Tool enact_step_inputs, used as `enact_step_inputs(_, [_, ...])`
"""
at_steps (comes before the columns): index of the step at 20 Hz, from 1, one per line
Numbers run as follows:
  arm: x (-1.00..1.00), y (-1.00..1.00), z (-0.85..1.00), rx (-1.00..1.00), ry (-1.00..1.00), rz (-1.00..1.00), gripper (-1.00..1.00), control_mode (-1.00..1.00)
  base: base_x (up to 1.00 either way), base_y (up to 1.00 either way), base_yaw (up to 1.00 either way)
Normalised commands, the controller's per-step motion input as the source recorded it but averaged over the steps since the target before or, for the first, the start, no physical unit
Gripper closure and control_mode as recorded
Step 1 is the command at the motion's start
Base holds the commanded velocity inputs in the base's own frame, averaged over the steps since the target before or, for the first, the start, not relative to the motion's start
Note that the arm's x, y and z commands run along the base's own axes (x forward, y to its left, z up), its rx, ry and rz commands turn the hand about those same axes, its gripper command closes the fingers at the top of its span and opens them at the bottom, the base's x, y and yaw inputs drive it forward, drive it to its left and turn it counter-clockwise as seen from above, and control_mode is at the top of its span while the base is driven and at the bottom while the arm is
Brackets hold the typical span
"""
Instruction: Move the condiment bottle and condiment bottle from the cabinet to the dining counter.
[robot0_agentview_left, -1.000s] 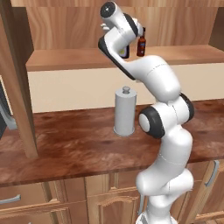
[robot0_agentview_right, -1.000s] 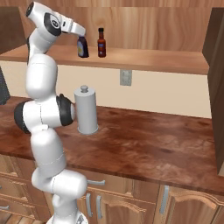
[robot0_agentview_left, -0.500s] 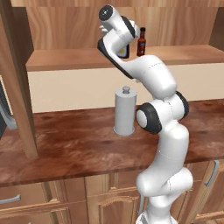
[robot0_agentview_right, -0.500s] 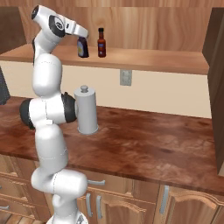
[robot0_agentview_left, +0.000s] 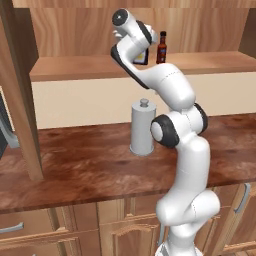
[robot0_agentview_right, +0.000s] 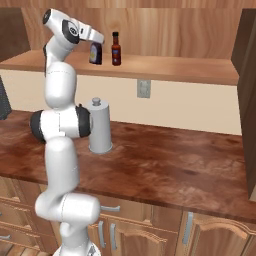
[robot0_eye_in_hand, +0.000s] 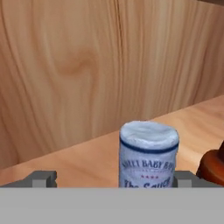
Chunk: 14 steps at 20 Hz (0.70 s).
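Observation:
On the cabinet shelf (robot0_agentview_right: 175, 70) stand two condiment bottles. One is a slim dark hot-sauce bottle (robot0_agentview_left: 161, 48) (robot0_agentview_right: 116, 49) with a black cap and red label. Left of it stands a squat condiment bottle (robot0_agentview_right: 95, 54) (robot0_eye_in_hand: 148, 151) with a white and blue label, largely hidden by the hand in the left base view. My gripper (robot0_agentview_right: 98, 44) (robot0_eye_in_hand: 113, 179) is up at the shelf, open. In the hand view the squat bottle sits between the fingertips (robot0_eye_in_hand: 42, 178), up against the right one. The hot-sauce bottle's shoulder (robot0_eye_in_hand: 213, 168) shows at the right edge. The dining counter is out of view.
A tall grey cylinder (robot0_agentview_left: 142, 127) (robot0_agentview_right: 100, 126) stands on the wall-side worktop (robot0_agentview_right: 175, 160) below the shelf, close to my arm. Open cabinet doors hang at the left (robot0_agentview_left: 20, 100) and the right (robot0_agentview_right: 247, 100). A wall outlet (robot0_agentview_right: 144, 88) sits under the shelf.
My hand has edged forward and to the right toward the squat bottle on the shelf. The jaws have stayed open and the squat bottle has been nudged a little, while the hot-sauce bottle has stayed put.

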Motion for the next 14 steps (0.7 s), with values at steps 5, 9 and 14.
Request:
enact_step_inputs(5, [0.01, 0.0, 0.0, 0.0, 0.0, 0.0, 1.0, -1.0, 0.0, 0.0, 0.0])
enact_step_inputs(9, [-0.28, 0.01, 0.0, 0.0, 0.0, 0.0, 1.0, -1.0, 0.0, 0.0, 0.0])
enact_step_inputs(14, [-0.71, 0.01, 0.0, 0.0, -0.08, 0.0, 1.0, -1.0, 0.0, 0.0, 0.0])
